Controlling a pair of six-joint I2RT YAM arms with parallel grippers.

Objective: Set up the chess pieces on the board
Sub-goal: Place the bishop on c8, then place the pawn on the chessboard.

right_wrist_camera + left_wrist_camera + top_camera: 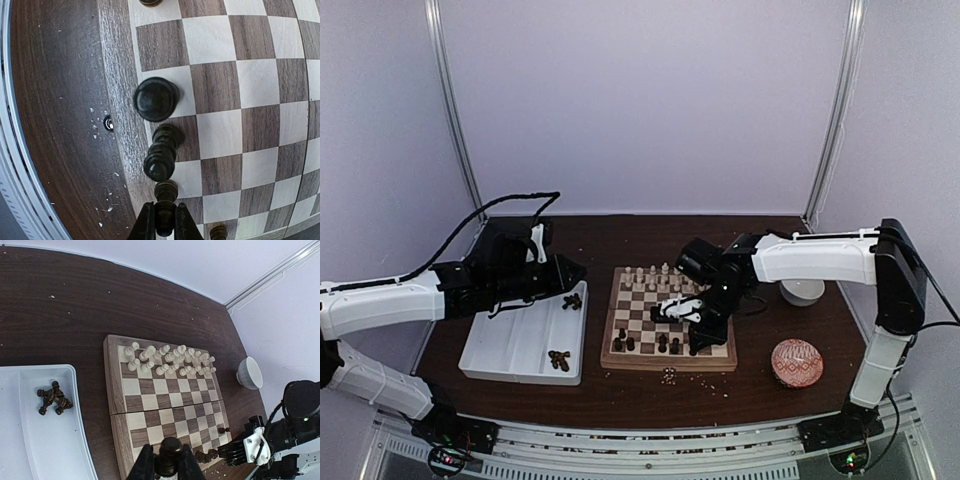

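**Two tools, one dark chessman apiece**

You have the left tool clenched on one dark piece, left of the board by the white tray. The right tool grips one dark bishop over the board's near edge row. Cream chessmen fill two far rows. Two clumps of dark men lie in the tray on the worktop.

board middle open, cream pieces crowd far rows
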